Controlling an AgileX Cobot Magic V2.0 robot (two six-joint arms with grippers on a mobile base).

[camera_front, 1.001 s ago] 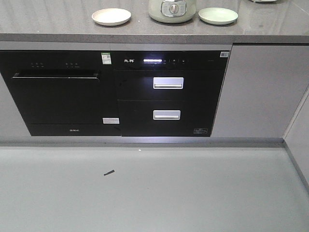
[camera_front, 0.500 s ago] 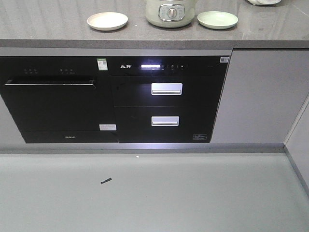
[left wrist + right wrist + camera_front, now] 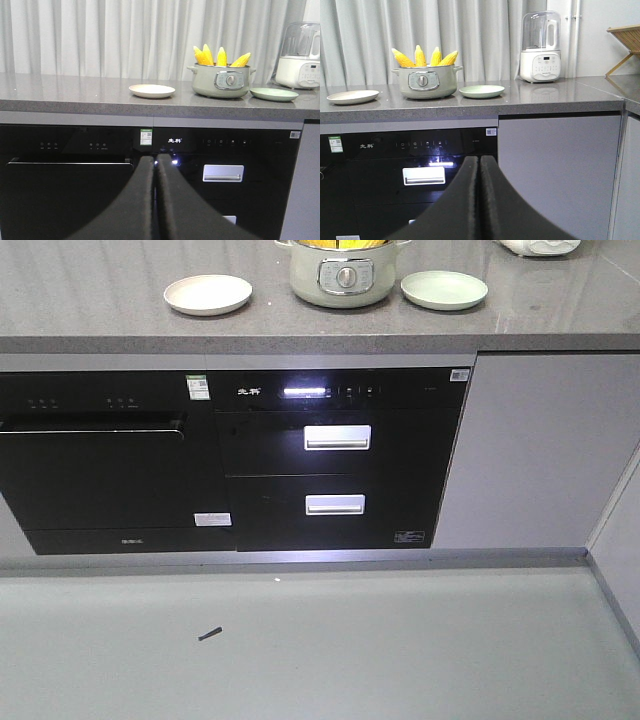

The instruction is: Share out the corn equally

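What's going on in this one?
Nothing is being handled yet. Four cobs of corn stand tips-up in a pale green pot on the grey counter. A cream plate sits on one side of it and a green plate on the other, both bare. The left gripper and right gripper are shut and empty. Both are low in front of the black appliances, away from the pot.

Four corn cobs (image 3: 221, 56) are visible, all in one pot (image 3: 221, 82). One cream plate (image 3: 152, 90) and one green plate (image 3: 273, 94) make two plates. There is one white countertop appliance (image 3: 540, 47), and there are two silver drawer handles (image 3: 337, 438).
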